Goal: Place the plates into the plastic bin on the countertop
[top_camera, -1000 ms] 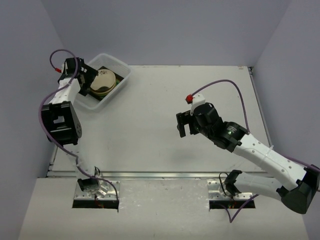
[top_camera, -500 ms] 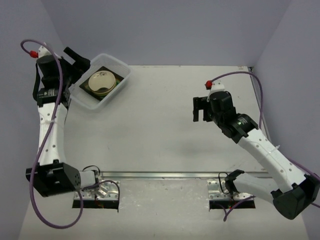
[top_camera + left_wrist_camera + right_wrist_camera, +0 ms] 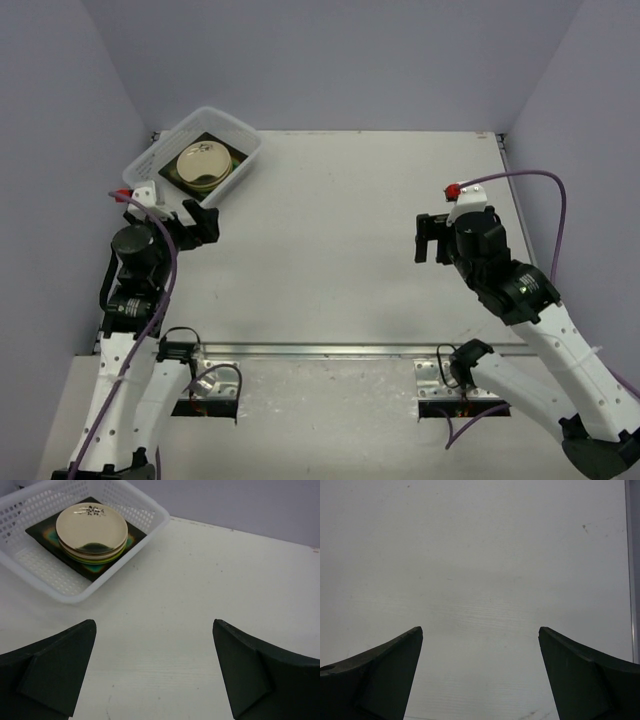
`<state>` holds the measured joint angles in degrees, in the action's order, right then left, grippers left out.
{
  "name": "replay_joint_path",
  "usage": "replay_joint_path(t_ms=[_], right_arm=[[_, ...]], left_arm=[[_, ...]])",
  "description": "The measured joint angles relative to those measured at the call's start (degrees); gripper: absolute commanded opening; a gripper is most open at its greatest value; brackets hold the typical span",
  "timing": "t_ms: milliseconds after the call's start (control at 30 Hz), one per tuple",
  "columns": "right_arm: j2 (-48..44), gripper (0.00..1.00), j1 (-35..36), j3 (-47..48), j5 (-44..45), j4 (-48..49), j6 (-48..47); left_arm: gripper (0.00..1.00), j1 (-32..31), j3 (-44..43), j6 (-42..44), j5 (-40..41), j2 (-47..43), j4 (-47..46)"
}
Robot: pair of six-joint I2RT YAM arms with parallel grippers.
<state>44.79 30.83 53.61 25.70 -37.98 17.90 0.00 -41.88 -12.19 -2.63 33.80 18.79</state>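
The plastic bin point(image 3: 243, 127) sits at the ten o'clock corner of the white tabletop point(image 3: 330, 220), turned at a slant to the edges. The plates point(image 3: 203, 165) lie inside it in one stack. On top is a cream round dish with a small dark motif near its far rim, and beneath it show the edges of further rounds, one of them lime green. The stack rests on a dark square plate point(image 3: 39, 530) with a teal-green glow toward its centre, which covers most of the perforated floor. How many dishes the stack holds cannot be told. The left gripper point(image 3: 200, 222) hangs at about nine o'clock, just off the bin's near corner and not touching it. Its jaws are spread wide with nothing between them, and its wrist view looks toward the bin at eleven o'clock. The right gripper point(image 3: 422, 240) hangs at about three o'clock, well apart from the bin. Its jaws are equally wide and hold nothing, and its wrist view shows only bare tabletop between the fingers. A metal rail point(image 3: 320, 349) runs along the six o'clock edge.
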Motion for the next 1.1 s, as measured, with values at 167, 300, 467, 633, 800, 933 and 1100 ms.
replay_joint_path(t_ms=[167,300,467,633,800,933,1100], right_arm=[[-3.7,0.99,0.0,-3.7,0.9,-1.6,-0.2],[-3.9,0.99,0.0,-4.7,1.4,-2.0,-0.1],[-4.0,0.99,0.0,-5.2,2.4,-2.3,0.0],[-5.4,0.99,0.0,-5.2,2.7,-2.4,0.0],[-7.0,0.99,0.0,-5.4,2.8,-2.4,0.0],[-7.2,0.99,0.0,-5.5,2.9,-2.4,0.0],[-7.2,0.99,0.0,-5.9,2.9,-2.4,0.1]], left_arm=[[1.0,-3.9,5.2,1.5,3.0,-2.9,-0.4],[1.0,-5.8,5.8,2.1,6.0,-4.4,-0.3],[1.0,-6.4,5.8,2.5,9.5,-7.0,-0.7],[1.0,-6.8,5.8,2.7,11.0,-7.8,-1.1],[1.0,-7.0,5.8,2.7,11.4,-7.7,-1.1],[1.0,-7.1,5.8,2.7,11.6,-7.7,-1.1],[1.0,-7.2,5.8,2.7,12.0,-7.7,-1.1]])
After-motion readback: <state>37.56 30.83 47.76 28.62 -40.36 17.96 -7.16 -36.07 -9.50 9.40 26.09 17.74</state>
